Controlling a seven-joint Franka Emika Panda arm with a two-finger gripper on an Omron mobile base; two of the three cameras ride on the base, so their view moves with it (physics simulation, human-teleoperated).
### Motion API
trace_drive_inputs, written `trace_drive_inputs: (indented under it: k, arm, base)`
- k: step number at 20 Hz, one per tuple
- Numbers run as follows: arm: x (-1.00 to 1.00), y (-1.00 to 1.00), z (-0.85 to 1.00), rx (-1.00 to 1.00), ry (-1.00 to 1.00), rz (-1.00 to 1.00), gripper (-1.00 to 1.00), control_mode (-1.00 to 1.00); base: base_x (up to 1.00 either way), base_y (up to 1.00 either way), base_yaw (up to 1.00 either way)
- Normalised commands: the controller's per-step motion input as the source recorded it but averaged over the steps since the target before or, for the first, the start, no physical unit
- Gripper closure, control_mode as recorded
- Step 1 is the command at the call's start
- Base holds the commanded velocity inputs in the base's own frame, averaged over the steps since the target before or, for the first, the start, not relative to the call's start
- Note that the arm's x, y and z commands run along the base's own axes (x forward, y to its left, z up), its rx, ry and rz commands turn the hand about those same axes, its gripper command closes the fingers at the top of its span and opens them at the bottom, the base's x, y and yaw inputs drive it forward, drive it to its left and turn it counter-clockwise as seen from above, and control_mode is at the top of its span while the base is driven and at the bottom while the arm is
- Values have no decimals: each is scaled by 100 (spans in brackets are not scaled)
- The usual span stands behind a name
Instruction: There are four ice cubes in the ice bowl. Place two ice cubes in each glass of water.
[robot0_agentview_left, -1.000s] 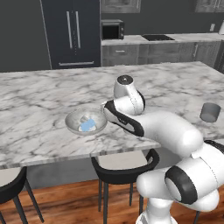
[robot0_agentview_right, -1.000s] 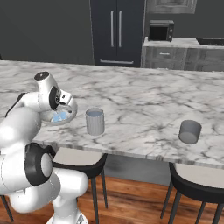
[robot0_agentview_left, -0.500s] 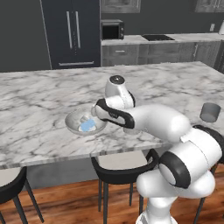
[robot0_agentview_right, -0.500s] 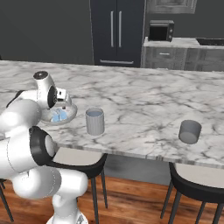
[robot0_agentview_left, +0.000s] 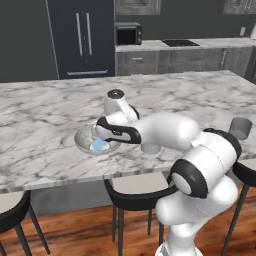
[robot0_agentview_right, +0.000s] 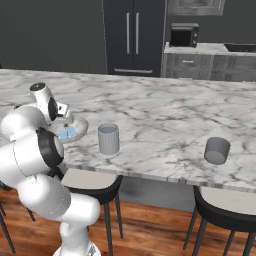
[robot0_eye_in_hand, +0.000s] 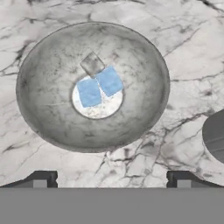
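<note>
Even, soft, shadowless rendered light

- In the left base view the arm covered the right rim of the ice bowl and most of the nearer glass of water.
- In the hand view a tumbler was cut by the right edge.
- The grey ice cube was blurred.

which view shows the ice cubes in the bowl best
The hand view: it looks straight down into the wide silvery-grey glass bowl, showing the pale blue ice cubes separately at its centre. The left base view shows a blue patch beside the arm; the right base view a small blue glimpse.
</note>
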Motion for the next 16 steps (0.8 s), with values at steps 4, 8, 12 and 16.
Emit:
trace_drive_inputs:
  k: [4,8,12,16]
  arm:
    - [32,28,-37,0,2,0,-100,-100]
    - [19,12,-36,0,0,-3,-100,-100]
    - [20,0,-29,0,0,-7,-100,-100]
    - [15,1,-22,0,0,-8,-100,-100]
  base:
    - [0,0,0]
    - [0,0,0]
    - [0,0,0]
    - [0,0,0]
